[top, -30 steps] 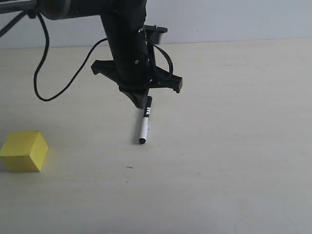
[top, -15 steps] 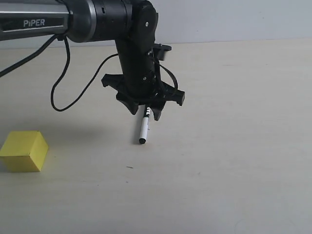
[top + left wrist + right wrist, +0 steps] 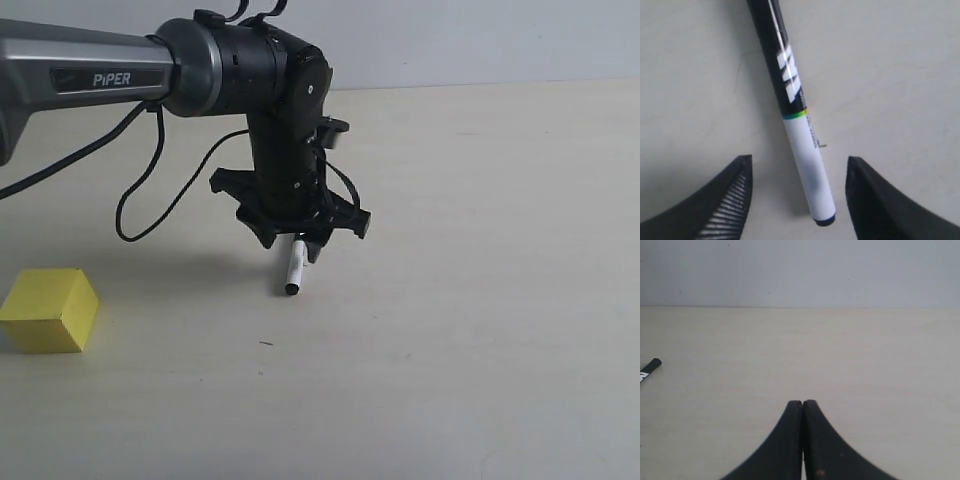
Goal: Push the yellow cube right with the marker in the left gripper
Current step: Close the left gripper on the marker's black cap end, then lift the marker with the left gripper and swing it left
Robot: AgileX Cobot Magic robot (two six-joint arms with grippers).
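Note:
The marker [image 3: 294,269] lies flat on the pale table, its white barrel and black end tip showing below the claw. My left gripper [image 3: 293,240] hangs just over the marker's white half, open, a finger on either side. In the left wrist view the marker [image 3: 800,131] runs between the two fingers [image 3: 727,200] without touching either. The yellow cube [image 3: 48,309] rests far to the left, well apart from marker and gripper. My right gripper [image 3: 802,403] is shut and empty; only the marker's cap end [image 3: 651,365] shows at the edge of its view.
A loose black cable [image 3: 140,205] loops down from the left arm [image 3: 100,70] above the table. The pale table [image 3: 480,300] stretches to a light wall behind.
The left arm has come down over the marker, and its claw now straddles the white half. Marker and cube have not moved.

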